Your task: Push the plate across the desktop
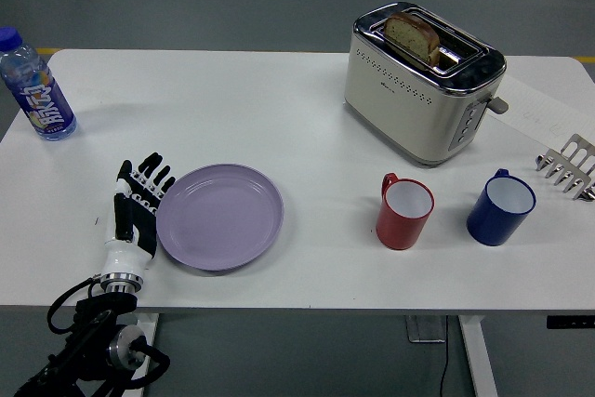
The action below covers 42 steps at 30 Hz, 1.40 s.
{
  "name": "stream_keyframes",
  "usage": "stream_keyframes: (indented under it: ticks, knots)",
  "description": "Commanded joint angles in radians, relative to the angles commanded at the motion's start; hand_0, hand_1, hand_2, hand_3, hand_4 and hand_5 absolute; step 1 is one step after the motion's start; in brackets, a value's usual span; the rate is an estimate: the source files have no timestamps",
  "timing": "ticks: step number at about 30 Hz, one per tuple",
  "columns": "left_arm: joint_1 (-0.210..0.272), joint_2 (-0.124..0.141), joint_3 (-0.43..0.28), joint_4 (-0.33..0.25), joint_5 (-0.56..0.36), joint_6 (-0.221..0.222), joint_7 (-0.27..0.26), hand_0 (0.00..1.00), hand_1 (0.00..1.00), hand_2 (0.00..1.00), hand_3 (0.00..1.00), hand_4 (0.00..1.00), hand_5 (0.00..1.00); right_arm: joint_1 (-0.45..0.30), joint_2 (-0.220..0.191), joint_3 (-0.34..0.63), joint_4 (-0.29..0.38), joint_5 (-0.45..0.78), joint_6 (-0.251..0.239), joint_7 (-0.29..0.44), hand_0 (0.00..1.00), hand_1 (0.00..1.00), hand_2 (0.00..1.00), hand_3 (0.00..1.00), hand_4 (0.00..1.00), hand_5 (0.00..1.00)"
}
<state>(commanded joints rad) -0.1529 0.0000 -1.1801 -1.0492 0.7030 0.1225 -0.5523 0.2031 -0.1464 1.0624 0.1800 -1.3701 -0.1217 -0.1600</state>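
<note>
A lilac plate (221,216) lies flat on the white table (279,118), left of centre near the front edge. My left hand (138,206) rests on the table with its fingers straight and spread, its side against the plate's left rim. It holds nothing. The left arm comes up from the lower left corner. My right hand is not in the picture.
A red mug (404,212) and a blue mug (500,207) stand to the plate's right. A cream toaster (423,81) with a bread slice stands behind them. A water bottle (35,87) stands at the far left. Metal tongs (569,166) lie at the right edge.
</note>
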Motion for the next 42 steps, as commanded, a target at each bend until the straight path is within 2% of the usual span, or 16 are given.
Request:
stream_keyframes:
  ticks: [15,26,35,42]
  knots:
    - [-0.020,0.000,0.087,0.001,-0.036,0.032,-0.023,0.827,0.864,0.893,0.768,0.621,0.998,0.004,-0.001,0.001,0.000,-0.003,0.001,0.001,0.636,0.606,0.666,0.607,0.181,0.116]
    - [-0.028,0.000,0.141,-0.006,-0.059,0.074,-0.046,0.831,0.868,0.898,0.772,0.618,0.998,-0.001,-0.001,0.000,0.000,-0.003,0.001,0.000,0.636,0.606,0.666,0.607,0.181,0.115]
    - [-0.041,0.000,0.163,-0.004,-0.069,0.083,-0.054,0.834,0.868,0.900,0.775,0.613,0.998,-0.005,0.000,0.002,0.000,-0.006,0.002,-0.003,0.636,0.605,0.665,0.607,0.181,0.115]
    - [-0.053,0.000,0.207,-0.001,-0.086,0.088,-0.067,0.833,0.867,0.896,0.769,0.612,0.998,-0.010,0.001,0.002,0.000,-0.009,0.002,-0.004,0.636,0.605,0.666,0.607,0.182,0.115]
